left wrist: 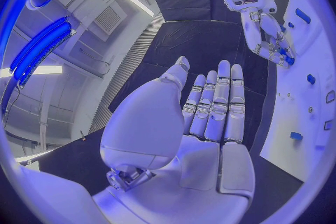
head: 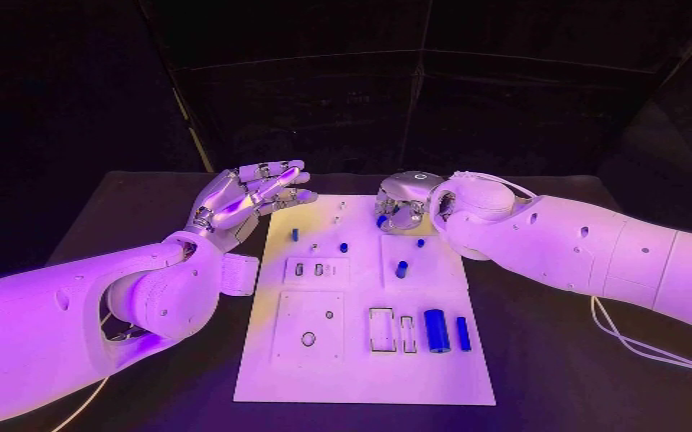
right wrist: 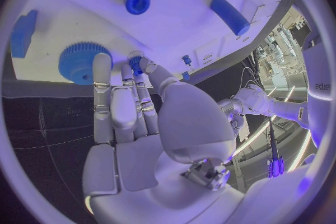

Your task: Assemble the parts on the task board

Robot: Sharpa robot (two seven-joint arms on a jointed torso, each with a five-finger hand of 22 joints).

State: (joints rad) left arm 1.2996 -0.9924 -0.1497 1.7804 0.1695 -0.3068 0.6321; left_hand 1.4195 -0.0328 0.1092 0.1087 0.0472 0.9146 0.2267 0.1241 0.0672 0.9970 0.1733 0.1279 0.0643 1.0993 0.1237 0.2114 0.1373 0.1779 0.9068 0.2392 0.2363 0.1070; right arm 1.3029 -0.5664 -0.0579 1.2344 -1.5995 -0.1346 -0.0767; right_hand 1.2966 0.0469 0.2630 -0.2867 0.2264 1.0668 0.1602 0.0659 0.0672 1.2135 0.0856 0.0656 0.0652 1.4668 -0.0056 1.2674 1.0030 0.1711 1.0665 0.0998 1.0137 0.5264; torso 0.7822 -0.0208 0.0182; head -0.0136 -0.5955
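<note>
Parts lie across the board (head: 289, 377) mid-table, a cylinder (head: 436, 331) nearest, while farther off the left hand (head: 248, 198) hovers open and empty beside it and the right hand (head: 405, 202) closes around a small blue gear, needing a firm grip next.
</note>
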